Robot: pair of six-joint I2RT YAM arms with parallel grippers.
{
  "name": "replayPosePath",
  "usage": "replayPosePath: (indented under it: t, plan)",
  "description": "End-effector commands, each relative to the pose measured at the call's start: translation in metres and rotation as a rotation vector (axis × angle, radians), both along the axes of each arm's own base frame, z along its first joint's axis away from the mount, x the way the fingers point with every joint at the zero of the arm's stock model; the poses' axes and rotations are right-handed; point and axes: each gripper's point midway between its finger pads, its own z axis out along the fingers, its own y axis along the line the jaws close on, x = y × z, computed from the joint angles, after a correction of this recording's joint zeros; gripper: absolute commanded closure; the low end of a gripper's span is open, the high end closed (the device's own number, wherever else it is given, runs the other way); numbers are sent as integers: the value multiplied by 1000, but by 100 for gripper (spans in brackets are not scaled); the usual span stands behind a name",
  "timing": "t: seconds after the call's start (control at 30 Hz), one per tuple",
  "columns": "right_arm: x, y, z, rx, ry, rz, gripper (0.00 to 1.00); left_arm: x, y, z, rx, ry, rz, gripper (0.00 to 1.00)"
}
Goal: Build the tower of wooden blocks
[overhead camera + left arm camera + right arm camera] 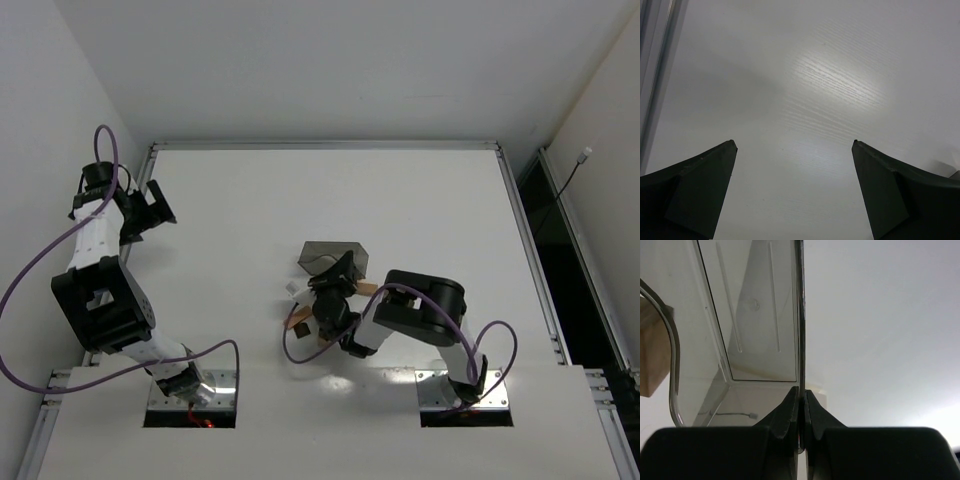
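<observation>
**Bin pinched by the wall, blocks loose, no tower yet**

Top view first. The right gripper (335, 287) is seen down at the middle of the white table (420, 200), right against the translucent grey bin (335, 256). A few wood blocks (368, 288) are scattered close around it. A tan one lies just beside the wrist, and a dark brown block (298, 327) sits a bit nearer the bases. Nothing stacked can be made out, so the tower is judged not started. The left gripper (150, 212) is parked well apart at the far left edge, probably to keep it out of the way. Plain white walls (300, 70) are seen around the table.

Left wrist view: the fingers (700, 185) are spread wide with nothing between them. Only bare white wood-grain tabletop is seen below, with a metal rail (655, 60) along the edge.

Right wrist view: the fingers (790, 410) are closed tight on the thin upright wall of the bin, which runs straight up between them. It's likely being held that way so it can be tipped or dragged aside, since the blocks are far too small to be grabbed with it crowding them. One tan block (652, 360) is visible at the left, through or past the bin's curved rim; which it is can't be told. The bin's inside looks empty as far as is shown.
</observation>
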Motion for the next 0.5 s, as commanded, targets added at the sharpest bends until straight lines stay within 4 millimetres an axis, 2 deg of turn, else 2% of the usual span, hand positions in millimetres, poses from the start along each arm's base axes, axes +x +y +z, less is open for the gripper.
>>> replayPosePath:
  t: [0.0, 0.07, 0.17, 0.27, 0.3, 0.4, 0.47]
  plan:
    - [-6, -8, 62, 494, -207, -24, 100, 2, 2, 10, -3, -38, 7, 0]
    - [-14, -6, 69, 502, -203, 25, 100, 2, 3, 7, -8, -30, 7, 0]
    - [13, -15, 67, 489, -239, -53, 100, 3, 1, 8, -7, -50, 1, 0]
    - [8, -11, 80, 532, -238, -60, 100, 5, 2, 11, -3, -44, -9, 0]
    - [9, -10, 76, 529, -212, -69, 100, 4, 2, 13, -4, -42, -9, 0]
    - [23, -21, 81, 561, -221, -157, 100, 6, -8, 15, -13, -64, -70, 0]
    - [45, -30, 71, 566, -183, -277, 100, 7, -11, 15, 14, -64, -85, 0]
